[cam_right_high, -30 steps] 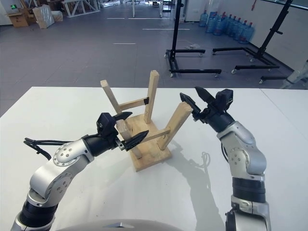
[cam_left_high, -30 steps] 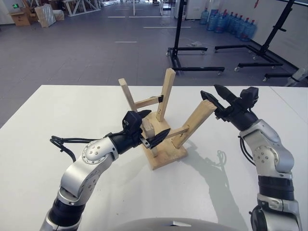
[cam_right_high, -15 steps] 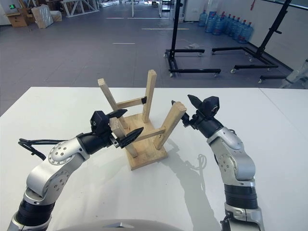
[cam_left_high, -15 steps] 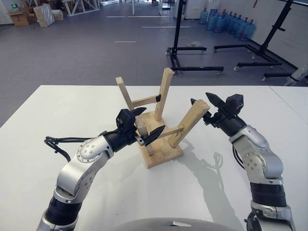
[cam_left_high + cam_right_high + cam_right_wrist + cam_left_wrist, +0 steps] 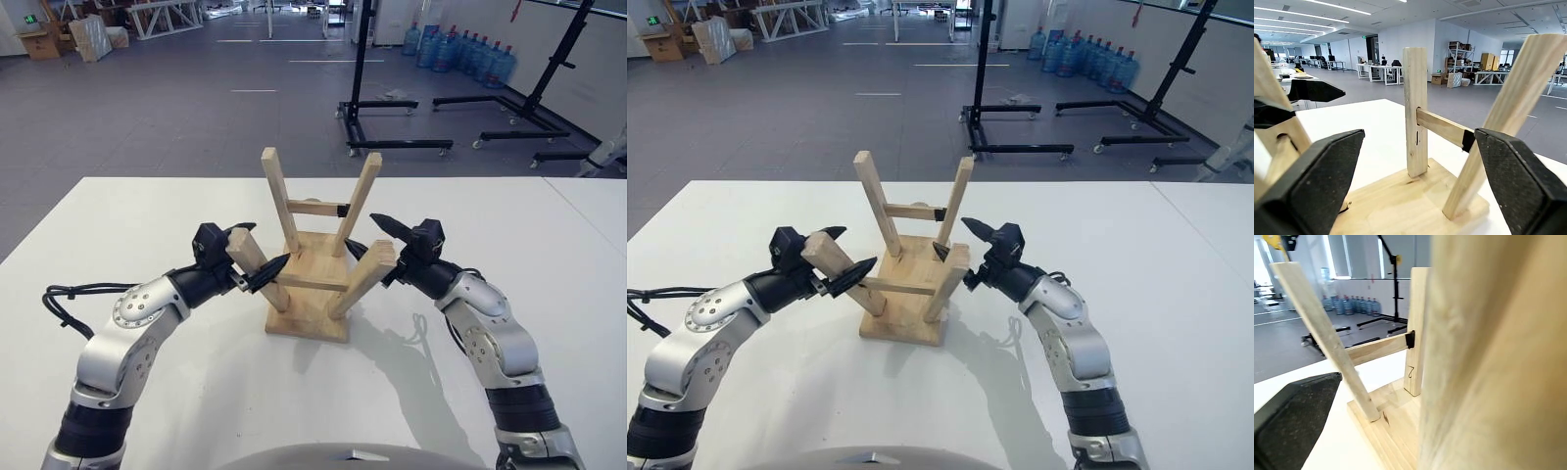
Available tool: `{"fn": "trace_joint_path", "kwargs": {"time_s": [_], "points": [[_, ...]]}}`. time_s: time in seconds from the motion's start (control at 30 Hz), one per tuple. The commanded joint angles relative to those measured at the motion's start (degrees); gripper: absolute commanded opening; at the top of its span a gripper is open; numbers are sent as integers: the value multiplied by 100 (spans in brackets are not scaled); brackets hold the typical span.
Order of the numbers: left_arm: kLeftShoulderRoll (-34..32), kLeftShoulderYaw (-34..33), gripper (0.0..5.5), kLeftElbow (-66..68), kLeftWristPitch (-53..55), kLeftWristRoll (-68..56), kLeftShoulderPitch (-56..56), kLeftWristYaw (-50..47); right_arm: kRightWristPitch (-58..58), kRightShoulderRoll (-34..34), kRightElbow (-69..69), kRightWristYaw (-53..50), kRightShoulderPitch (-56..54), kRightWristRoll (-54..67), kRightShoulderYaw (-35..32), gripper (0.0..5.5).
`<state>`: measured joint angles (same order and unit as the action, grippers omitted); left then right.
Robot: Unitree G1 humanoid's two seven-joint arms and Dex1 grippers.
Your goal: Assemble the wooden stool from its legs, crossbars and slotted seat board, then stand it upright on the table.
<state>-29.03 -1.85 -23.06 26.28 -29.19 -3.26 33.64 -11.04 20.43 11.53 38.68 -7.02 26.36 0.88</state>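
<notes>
— Stool [image 5: 312, 292] has swung round since a second ago. It was already upside down on its seat board [image 5: 306, 325], turned at an angle, and the board still lies flat on the surface [image 5: 137, 211] with the legs pointing up. Both arms have shifted to the left with it.

— How far along would you call it?

— Built, by the look of it. Four legs stand in the board, and there are two crossbars: the far crossbar [image 5: 315, 208] joins the back pair and the near crossbar [image 5: 309, 284] joins the front pair. I can't tell from here whether every joint is fully home. What's left is the turn-over, since it sits upside down near the middle of the surface.

— And the arms?

— The left arm reaches in low, forearm nearly level, with the left tool [image 5: 269, 242] open around the near-left leg [image 5: 263, 282] close to its free end. The right arm comes in from the other side, bent at the elbow. The right tool [image 5: 950, 235] is spread wide just beside the tip of the near-right leg [image 5: 361, 282]. As far as I can judge, it grips nothing.
</notes>
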Motion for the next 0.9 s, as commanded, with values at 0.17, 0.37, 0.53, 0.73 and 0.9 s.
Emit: {"fn": "trace_joint_path", "kwargs": {"time_s": [0.17, 0.37, 0.53, 0.73, 0.9], "points": [[-336, -17, 489, 1267, -203, 753, -529, -129, 133, 89, -247, 229, -273, -7, -172, 417], [-345, 70, 489, 1106, -238, 486, -626, 215, 298, -110, -378, 299, -340, -147, 43, 417], [-214, -102, 489, 819, -84, -107, -466, 585, 391, -115, -544, 317, -410, -152, -57, 417], [-279, -716, 489, 478, 29, -782, -307, 807, 446, -103, -687, 360, -492, -110, -128, 417], [-417, -1218, 489, -145, 125, -1050, -148, 668, 475, -96, -840, 508, -688, -51, -177, 417]]}}
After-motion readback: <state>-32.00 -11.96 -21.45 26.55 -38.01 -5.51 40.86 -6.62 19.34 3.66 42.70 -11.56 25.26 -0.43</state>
